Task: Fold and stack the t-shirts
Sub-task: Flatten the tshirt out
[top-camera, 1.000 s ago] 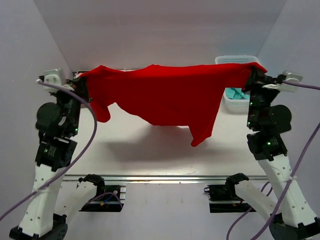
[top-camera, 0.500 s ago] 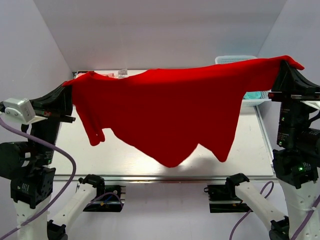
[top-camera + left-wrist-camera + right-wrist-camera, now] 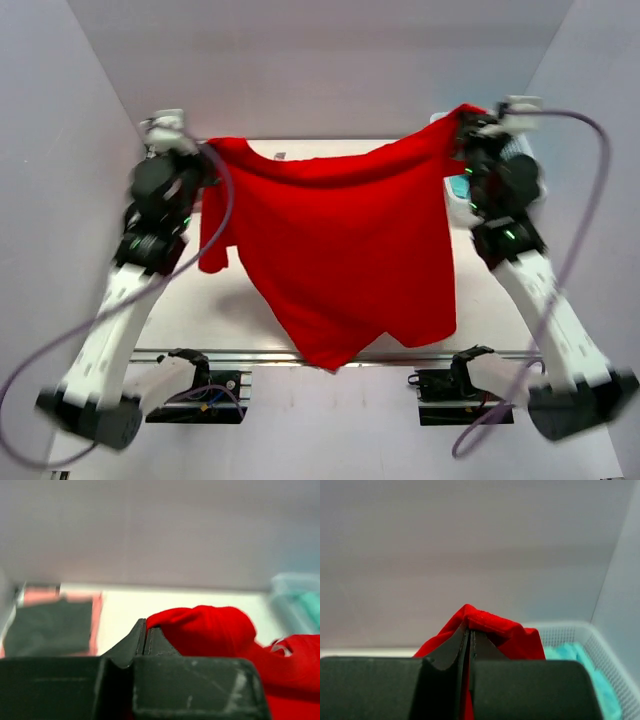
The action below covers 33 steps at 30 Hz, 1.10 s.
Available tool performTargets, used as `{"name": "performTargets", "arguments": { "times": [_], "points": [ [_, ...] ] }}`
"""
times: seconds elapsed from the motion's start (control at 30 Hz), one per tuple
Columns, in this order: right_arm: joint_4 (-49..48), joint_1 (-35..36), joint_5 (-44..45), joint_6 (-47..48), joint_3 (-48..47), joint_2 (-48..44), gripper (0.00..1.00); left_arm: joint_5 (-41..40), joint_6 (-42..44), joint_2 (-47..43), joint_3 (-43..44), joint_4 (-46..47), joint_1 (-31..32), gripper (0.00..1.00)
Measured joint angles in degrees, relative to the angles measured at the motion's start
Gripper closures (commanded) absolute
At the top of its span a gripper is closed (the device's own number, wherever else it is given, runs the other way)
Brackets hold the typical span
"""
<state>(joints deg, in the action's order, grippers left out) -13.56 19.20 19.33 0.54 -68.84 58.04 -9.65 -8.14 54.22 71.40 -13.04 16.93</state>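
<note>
Left wrist view: at the far left of the table (image 3: 190, 300) a dark grey t-shirt (image 3: 47, 627) lies folded, with a pink t-shirt (image 3: 96, 625) showing under its edges. I judge that this part of the stack is done. The left gripper (image 3: 208, 152) is clamped on one upper corner of the red t-shirt (image 3: 340, 250). This shirt hangs spread in the air between both arms and is not yet folded. The right gripper (image 3: 463, 118) is clamped on the other corner, near the white basket (image 3: 600, 650). Teal cloth (image 3: 570, 652) lies inside, maybe more work.
</note>
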Motion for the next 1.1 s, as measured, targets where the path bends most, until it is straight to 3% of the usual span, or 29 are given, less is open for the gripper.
{"name": "performTargets", "arguments": {
  "times": [0.23,0.47,0.53,0.57,0.6,0.63,0.73,0.8,0.83,0.87,1.1],
  "points": [
    [-3.76,-1.62,0.24,-2.19,0.59,28.72,1.00,-9.53,-1.51,29.24,-2.86,2.60,-1.09,1.00],
    [-3.15,-3.91,-3.17,-3.69,-14.69,58.55,1.00,-11.08,-1.99,60.17,12.41,2.34,-3.17,0.97],
    [-2.78,-4.35,-4.02,-3.78,-19.71,64.43,1.00,-10.75,-1.97,64.63,15.87,2.29,-3.58,0.76],
    [-2.69,-4.50,-4.42,-3.76,-22.64,67.01,0.98,-10.69,-1.92,66.27,17.57,2.16,-3.85,0.36],
    [-2.62,-4.61,-4.74,-3.72,-25.90,69.72,0.97,-10.49,-1.84,67.93,19.56,2.25,-4.04,0.11],
    [-2.05,-4.68,-5.07,-3.74,-28.46,71.58,0.89,-10.27,-1.68,69.07,21.00,2.12,-4.13,0.00],
    [0.00,-4.85,-6.38,-3.32,-36.74,76.41,0.69,-9.94,-2.03,72.00,26.58,0.94,-4.63,0.00],
    [1.07,-4.83,-7.37,-3.08,-40.44,78.05,0.41,-9.73,-2.01,73.16,29.90,-0.13,-4.85,0.00],
    [1.60,-4.83,-7.93,-2.64,-41.03,78.12,0.16,-9.44,-2.08,73.50,31.19,-0.70,-4.92,0.00],
    [2.08,-4.83,-8.48,-2.64,-41.07,77.68,0.10,-9.22,-2.16,73.61,32.15,-1.16,-4.96,0.00],
    [8.41,-4.59,-11.13,-4.13,-32.30,66.40,0.10,-1.70,-2.16,68.89,28.63,-3.76,-4.83,0.00]
  ]
}}
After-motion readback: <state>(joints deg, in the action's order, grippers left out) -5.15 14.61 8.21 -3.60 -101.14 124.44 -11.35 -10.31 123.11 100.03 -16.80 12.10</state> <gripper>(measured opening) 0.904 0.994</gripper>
